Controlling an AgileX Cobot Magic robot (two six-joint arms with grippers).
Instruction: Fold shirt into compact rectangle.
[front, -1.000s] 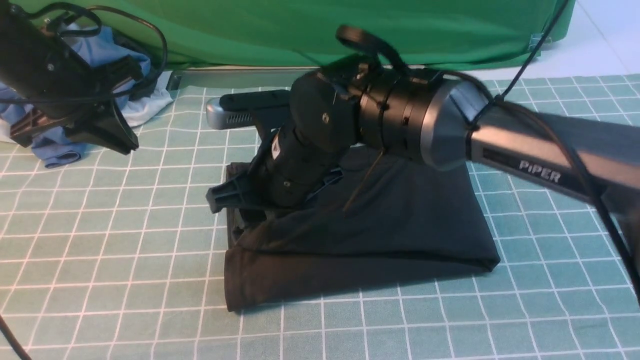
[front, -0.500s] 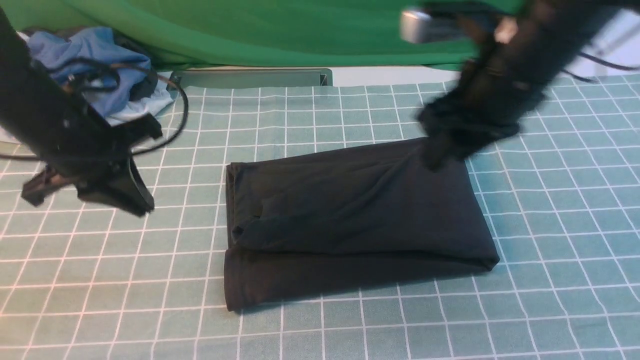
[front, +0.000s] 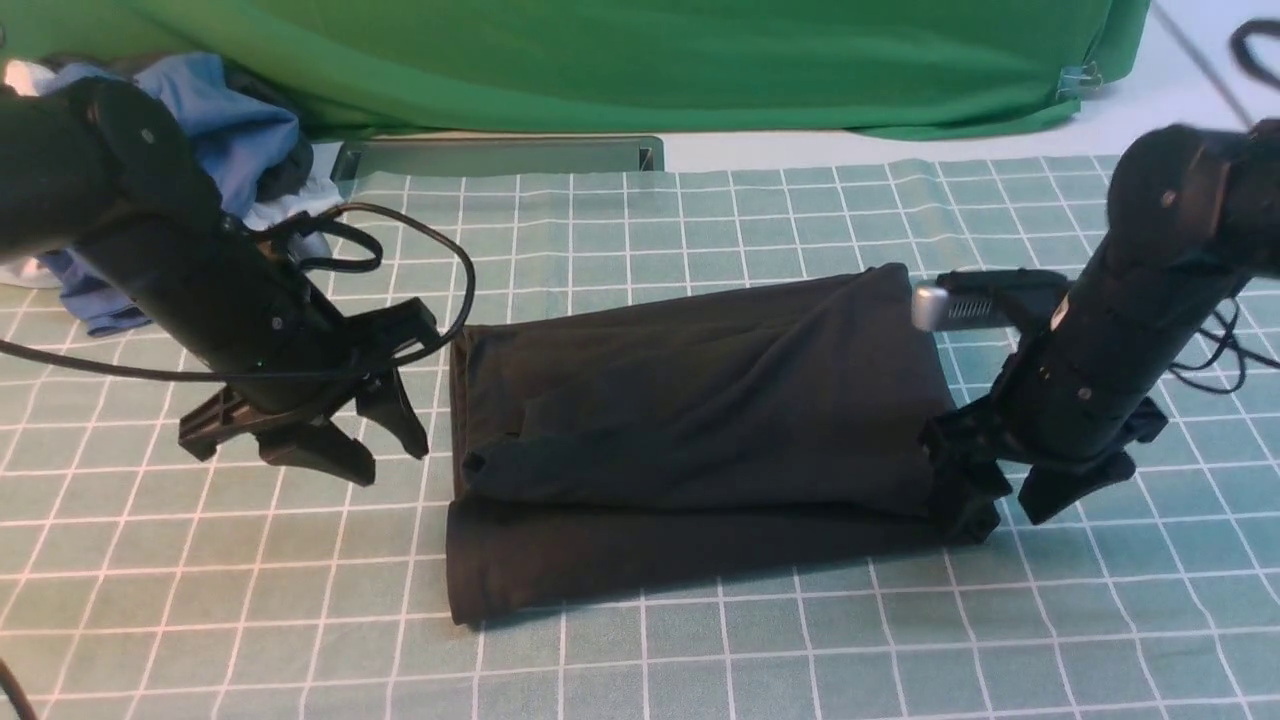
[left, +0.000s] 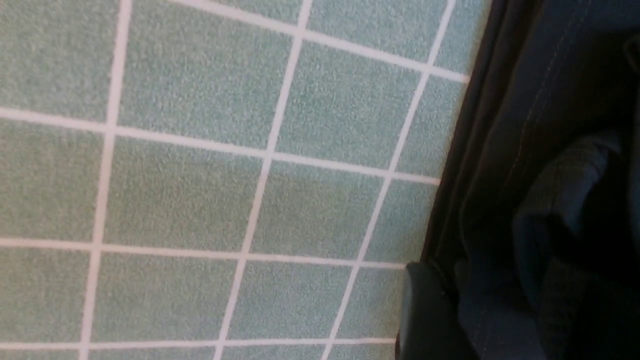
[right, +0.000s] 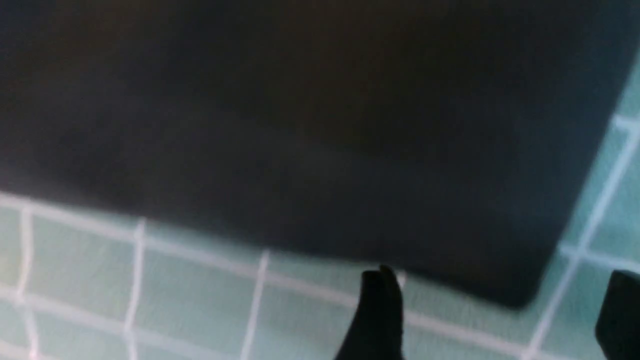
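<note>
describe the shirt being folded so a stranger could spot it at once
On the green checked tablecloth, between the two arms, lies the shirt: a black rectangle, folded. The other clothes are blue and white, heaped at the far left corner.

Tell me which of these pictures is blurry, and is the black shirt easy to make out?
Front view: sharp, evenly lit; the shirt shows folds and layers. Left wrist view: crisp grid cloth, stitching visible on the shirt's edge. Right wrist view: soft and smeared, the shirt a featureless dark mass.
</note>
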